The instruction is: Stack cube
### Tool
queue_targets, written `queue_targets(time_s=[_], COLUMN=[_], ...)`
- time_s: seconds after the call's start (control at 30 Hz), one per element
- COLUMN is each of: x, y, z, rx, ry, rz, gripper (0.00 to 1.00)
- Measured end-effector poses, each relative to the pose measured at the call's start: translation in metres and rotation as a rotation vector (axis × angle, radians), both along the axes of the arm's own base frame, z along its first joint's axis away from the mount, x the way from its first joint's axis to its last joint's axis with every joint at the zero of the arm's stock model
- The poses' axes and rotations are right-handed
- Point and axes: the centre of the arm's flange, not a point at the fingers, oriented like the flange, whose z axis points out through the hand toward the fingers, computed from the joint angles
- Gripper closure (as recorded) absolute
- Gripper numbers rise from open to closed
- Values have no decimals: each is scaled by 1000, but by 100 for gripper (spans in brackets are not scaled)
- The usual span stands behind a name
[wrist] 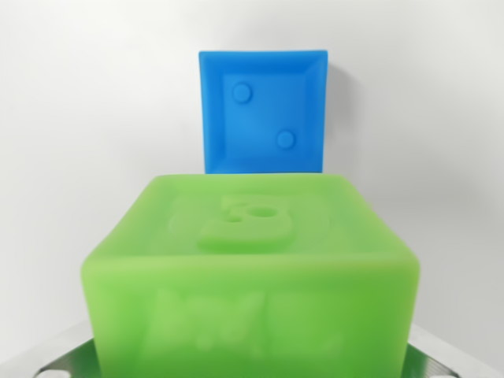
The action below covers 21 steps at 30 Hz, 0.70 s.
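1. Green cube [250,276], soft-looking translucent rubbery plastic, fills the near half of the wrist view. Its top face carries a raised figure inside a shallow recessed circle; the figure looks like a numeral or letter but is too soft-edged to read.
2. Near face of the green cube has embossed marks, possibly letters, blurred by closeness. Not legible.
3. Blue cube [264,110] sits farther off, centred just right of the middle, with its lower edge hidden behind the green cube's far top edge. Its visible face has a framed recess with two raised round dots, one upper left, one lower right, like a die face showing two.
4. Whether the two cubes touch cannot be told from this angle; the green one overlaps the blue one in the view.
5. Tabletop [87,118] is plain white, matte, with faint shadow at the blue cube's right side. No room detail visible beyond it.
6. Gripper: ribbed grey metal finger [63,361] shows at the near left corner, another at the near right, flanking the green cube's lower sides. The contact is hidden, so I cannot tell whether the pincer is clenched on the cube or released.
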Motion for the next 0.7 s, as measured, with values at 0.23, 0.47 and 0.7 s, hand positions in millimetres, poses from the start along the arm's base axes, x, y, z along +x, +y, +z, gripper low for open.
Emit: queue_targets(time_s=[0.23, 0.47, 0.7], x=[11, 22, 33], y=[7, 14, 21], z=[1, 2, 2], rx=[0, 1, 1], ry=[0, 0, -1], rz=[-8, -18, -25], gripper=[100, 100, 100])
